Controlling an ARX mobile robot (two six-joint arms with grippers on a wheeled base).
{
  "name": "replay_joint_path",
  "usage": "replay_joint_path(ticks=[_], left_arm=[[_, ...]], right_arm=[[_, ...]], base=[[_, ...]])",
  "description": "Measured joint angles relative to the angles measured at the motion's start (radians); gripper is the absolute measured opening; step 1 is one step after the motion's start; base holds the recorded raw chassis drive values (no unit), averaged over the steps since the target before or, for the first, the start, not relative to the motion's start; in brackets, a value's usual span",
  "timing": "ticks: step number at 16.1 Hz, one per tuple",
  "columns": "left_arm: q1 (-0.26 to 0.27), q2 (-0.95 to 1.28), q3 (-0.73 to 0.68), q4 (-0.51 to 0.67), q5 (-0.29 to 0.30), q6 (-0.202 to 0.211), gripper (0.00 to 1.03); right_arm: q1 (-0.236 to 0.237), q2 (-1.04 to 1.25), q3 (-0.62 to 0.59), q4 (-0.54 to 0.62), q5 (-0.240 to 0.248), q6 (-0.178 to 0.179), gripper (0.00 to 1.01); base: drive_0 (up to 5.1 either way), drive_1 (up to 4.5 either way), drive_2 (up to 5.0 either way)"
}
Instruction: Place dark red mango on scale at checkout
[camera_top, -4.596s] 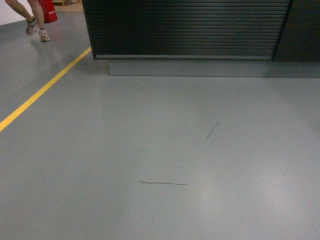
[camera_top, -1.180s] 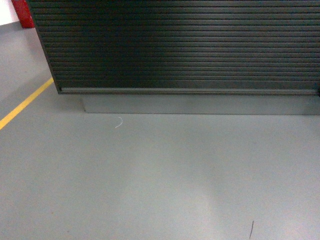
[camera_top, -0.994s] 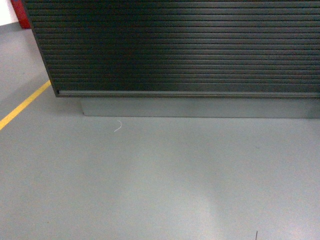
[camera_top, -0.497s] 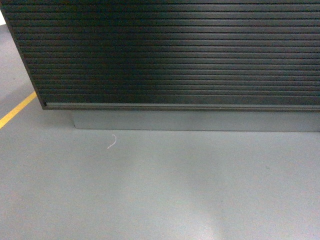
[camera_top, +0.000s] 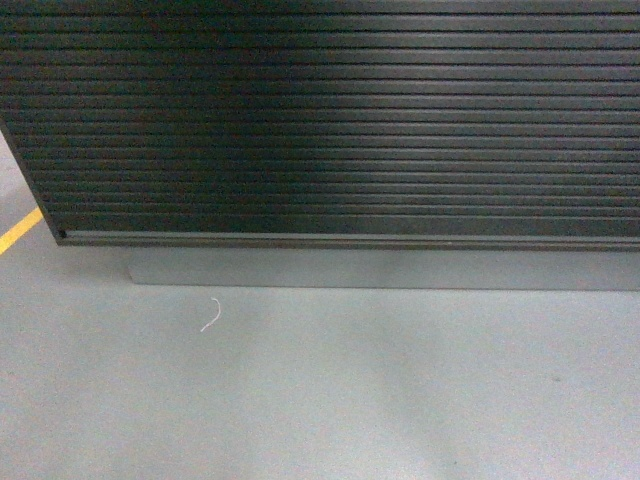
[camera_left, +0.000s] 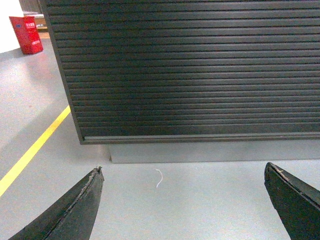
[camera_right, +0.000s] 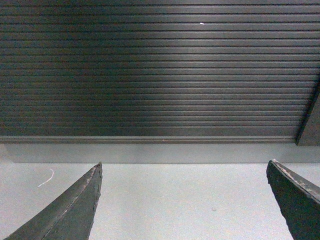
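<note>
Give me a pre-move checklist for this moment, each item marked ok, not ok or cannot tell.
1. Checkout in front of the robot: ok; its slatted front fills the head view, grey plinth below.
2. Scale located: not ok; the counter top is out of every view.
3. Dark red mango located: not ok; it shows in no view.
4. Left pincer free: ok; fingers wide apart, nothing between them.
5. Right pincer free: ok; fingers wide apart, nothing between them.
6. Floor ahead: ok, apart from a small white curled scrap near the plinth's left end.
</note>
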Motion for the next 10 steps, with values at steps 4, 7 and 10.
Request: replay_joint_path(ticks=[4,7,10], left_arm=[[0.0,0.0,0.0,0.001,0.0,0.0,0.98],[0.0,0.0,0.0,0.0,-0.001,0.0,0.98],[0.0,0.0,0.0,0.002,0.0,0.0,0.98]], right_arm=[[0.0,0.0,0.0,0.0,0.0,0.0,0.98],[0.0,0.0,0.0,0.001,0.0,0.0,0.98],[0.0,0.0,0.0,0.0,0.0,0.0,0.98]], base=[[0.1,2.92,-2.8],[0.0,2.8,-2.8],[-0.1,2.69,-2.9]])
